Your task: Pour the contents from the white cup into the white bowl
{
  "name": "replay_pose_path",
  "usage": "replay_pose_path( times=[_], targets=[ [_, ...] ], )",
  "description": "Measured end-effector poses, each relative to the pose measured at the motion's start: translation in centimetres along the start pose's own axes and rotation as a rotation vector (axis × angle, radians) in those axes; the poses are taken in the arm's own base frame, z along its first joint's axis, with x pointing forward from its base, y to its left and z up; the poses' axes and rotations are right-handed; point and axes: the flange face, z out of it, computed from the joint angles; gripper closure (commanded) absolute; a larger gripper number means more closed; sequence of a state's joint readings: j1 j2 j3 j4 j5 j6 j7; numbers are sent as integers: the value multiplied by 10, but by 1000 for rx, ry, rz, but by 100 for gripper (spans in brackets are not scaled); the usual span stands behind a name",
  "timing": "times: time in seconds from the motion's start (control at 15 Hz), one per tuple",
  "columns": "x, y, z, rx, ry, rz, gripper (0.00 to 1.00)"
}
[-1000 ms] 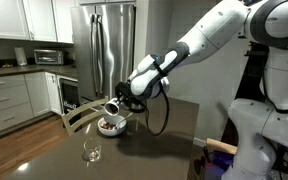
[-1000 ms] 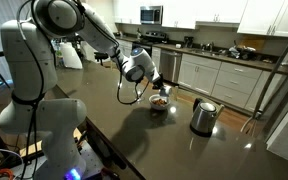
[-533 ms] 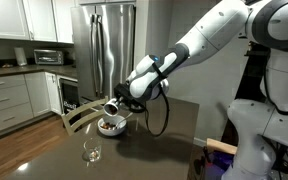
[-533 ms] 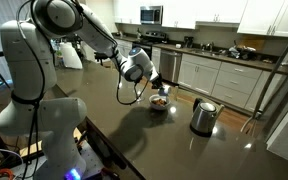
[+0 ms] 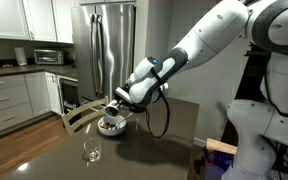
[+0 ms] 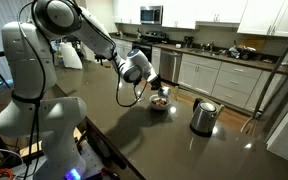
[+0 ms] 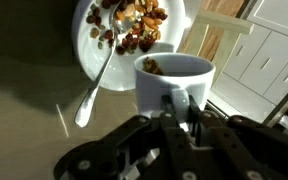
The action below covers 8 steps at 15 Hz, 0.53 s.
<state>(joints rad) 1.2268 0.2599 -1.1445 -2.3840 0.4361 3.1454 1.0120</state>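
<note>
The white cup (image 7: 174,78) hangs in my gripper (image 7: 179,112), which is shut on its handle. A few brown bits show at the cup's rim. In the wrist view the white bowl (image 7: 87,42) lies just beyond the cup, holding brown and tan pieces and a metal spoon (image 7: 92,95). In both exterior views the cup (image 5: 112,106) is tilted directly above the bowl (image 5: 110,127), and the gripper (image 6: 152,89) hovers over the bowl (image 6: 159,105) on the dark table.
A clear glass (image 5: 91,149) stands on the table in front of the bowl. A steel kettle (image 6: 203,116) sits beside the bowl. A wooden chair (image 5: 76,115) stands at the table's far edge; kitchen counters and a fridge lie beyond.
The arm has shifted only slightly; the cup stays tilted over the bowl in the same grip.
</note>
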Motion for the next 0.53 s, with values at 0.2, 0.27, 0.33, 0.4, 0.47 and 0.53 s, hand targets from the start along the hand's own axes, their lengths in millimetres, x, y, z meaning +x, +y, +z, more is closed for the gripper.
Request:
replay_pose_path(
  times=[0.2, 0.27, 0.33, 0.4, 0.47, 0.53],
  targets=[
    [-5, 5, 2, -12, 0, -11, 96],
    [-6, 7, 3, -16, -1, -12, 96],
    [-7, 8, 3, -19, -2, -13, 96],
    [-7, 9, 3, -21, -2, -13, 96],
    [-8, 10, 4, -23, -4, -14, 96],
    [-9, 11, 4, -25, -5, -16, 96]
  ],
)
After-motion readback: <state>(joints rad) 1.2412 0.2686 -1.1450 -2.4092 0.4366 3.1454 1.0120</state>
